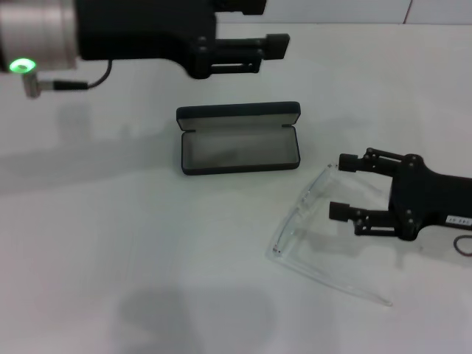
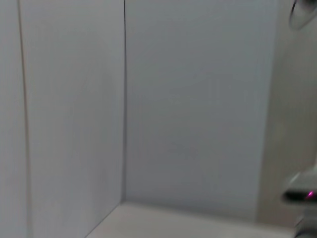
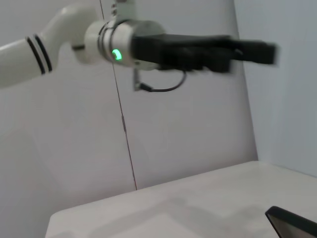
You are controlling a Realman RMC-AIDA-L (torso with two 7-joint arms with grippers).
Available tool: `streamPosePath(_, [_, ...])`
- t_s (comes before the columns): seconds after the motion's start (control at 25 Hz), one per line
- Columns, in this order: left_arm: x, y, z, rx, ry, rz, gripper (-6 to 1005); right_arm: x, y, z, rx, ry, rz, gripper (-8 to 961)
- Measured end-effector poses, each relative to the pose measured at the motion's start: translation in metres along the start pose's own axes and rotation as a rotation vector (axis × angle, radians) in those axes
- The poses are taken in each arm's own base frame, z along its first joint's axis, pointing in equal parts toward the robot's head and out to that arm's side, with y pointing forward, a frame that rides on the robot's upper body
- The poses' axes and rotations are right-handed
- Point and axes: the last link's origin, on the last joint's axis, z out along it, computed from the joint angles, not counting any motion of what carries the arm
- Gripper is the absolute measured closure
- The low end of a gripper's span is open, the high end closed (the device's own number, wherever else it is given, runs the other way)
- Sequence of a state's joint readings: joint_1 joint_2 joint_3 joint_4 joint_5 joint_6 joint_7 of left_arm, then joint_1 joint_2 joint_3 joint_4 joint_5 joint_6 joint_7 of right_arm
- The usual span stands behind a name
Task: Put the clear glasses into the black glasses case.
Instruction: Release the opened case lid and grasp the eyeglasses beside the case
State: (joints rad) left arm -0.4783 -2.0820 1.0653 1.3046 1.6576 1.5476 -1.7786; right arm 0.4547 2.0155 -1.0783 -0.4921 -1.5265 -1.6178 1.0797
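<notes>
Clear glasses (image 1: 317, 236) lie on the white table (image 1: 110, 280), with the right hand (image 1: 341, 186) spread wide at their lens end.

Black glasses case (image 1: 239, 138) sits open near the middle of the table toward its far edge, lid standing up behind the grey-lined tray, which holds nothing. The glasses rest toward the right side of the table, just nearer than the case and apart from it, one thin temple arm running toward the near edge. Both fingers of the right hand point at the front of the frame, one on each side of its corner; contact cannot be made out. The left hand (image 1: 276, 46) hangs high above the far edge beyond the case, its fingers open with nothing between them.
</notes>
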Motion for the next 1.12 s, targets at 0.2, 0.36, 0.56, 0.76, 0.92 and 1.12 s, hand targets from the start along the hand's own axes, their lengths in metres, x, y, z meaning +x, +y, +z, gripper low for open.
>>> streamPosePath(0.2, [-0.025, 0.009, -0.025, -0.078, 0.117, -0.131, 327, -0.016, -0.012, -0.004, -0.008, 0.027, 0.028, 145])
streamPosePath(0.36, [-0.049, 0.017, -0.037, -0.090, 0.128, -0.210, 302, -0.048, -0.023, -0.010, -0.051, 0.105, -0.031, 146])
streamPosePath(0.56, [-0.080, 0.033, -0.048, -0.054, 0.157, -0.229, 195, -0.114, -0.045, -0.010, -0.106, 0.357, -0.148, 146])
streamPosePath(0.76, [-0.103, 0.050, -0.056, -0.039, 0.217, -0.222, 129, -0.176, -0.055, 0.012, -0.142, 0.609, -0.211, 146])
streamPosePath(0.92, [-0.112, 0.053, -0.056, -0.036, 0.250, -0.248, 133, -0.199, -0.055, 0.030, -0.161, 0.778, -0.294, 146])
streamPosePath(1.12, [-0.119, 0.058, -0.058, -0.017, 0.261, -0.252, 138, -0.212, -0.049, 0.059, -0.227, 0.915, -0.402, 146])
